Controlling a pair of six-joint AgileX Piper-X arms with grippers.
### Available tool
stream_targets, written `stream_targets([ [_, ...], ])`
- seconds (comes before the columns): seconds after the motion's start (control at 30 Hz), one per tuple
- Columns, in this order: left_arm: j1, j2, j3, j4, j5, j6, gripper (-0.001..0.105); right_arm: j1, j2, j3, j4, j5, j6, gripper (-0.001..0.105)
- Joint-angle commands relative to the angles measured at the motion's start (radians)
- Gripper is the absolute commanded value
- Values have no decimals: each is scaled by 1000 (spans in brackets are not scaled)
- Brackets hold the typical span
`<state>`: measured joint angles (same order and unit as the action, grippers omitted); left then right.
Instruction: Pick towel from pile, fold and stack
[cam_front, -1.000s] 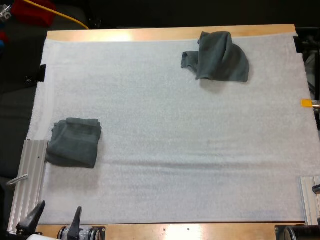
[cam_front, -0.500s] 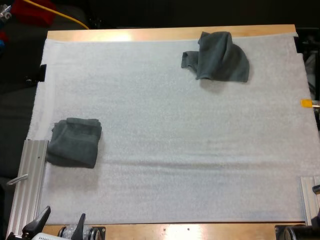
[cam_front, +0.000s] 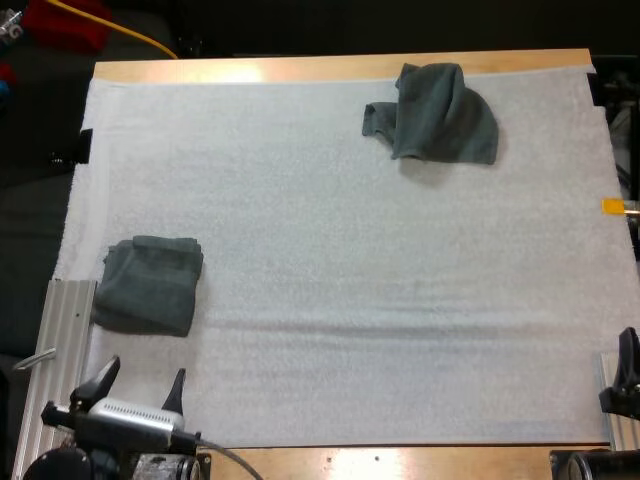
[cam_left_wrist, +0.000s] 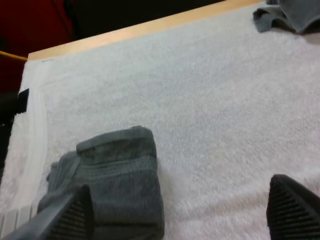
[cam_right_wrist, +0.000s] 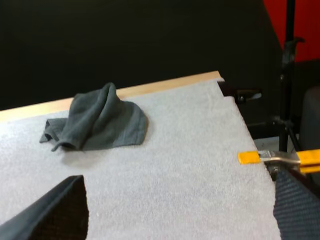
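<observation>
lying in the upper right of the high view, the crumpled towel sits heaped on the white mat, close to the far wooden edge of the table. it has a bunched peak at its far side and a loose flap sticking out to its left. it looks soft, light and limp, so i judge it will sag and drape once lifted rather than hold any shape. its nap should give the pads good grip, and nothing about it is fragile. the best hold is probably a pinch on the flap's free edge or a corner, not the thick middle, so the cloth hangs open for folding. the pinch should be shallow, since the mat under it looks soft too and could be caught along with it. well apart from it, at the left middle of the high view, the folded towel rests near the mat's left edge and marks where the stack goes. the left gripper is at the lower left, just nearer the camera than that folded towel, with its fingers spread wide and holding nothing. the right gripper is at the lower right edge of the high view, far from the crumpled towel it faces, with its fingers likewise parted and empty.
</observation>
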<state>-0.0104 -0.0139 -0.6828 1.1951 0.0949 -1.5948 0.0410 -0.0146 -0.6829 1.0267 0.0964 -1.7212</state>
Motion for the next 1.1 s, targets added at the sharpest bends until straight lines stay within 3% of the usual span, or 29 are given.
stream_targets([
  [0.0, 2, -140, 19, -41, -8, 0, 69, -4, -39, 17, -25, -3, -2, 74],
  [0.43, 2, -138, 136, -100, -8, 0, 69, -4, -39, 132, -53, -3, -2, 74],
  [1.07, 2, -138, 136, -100, -8, 0, 69, -4, -38, 178, -41, -3, -2, 74],
])
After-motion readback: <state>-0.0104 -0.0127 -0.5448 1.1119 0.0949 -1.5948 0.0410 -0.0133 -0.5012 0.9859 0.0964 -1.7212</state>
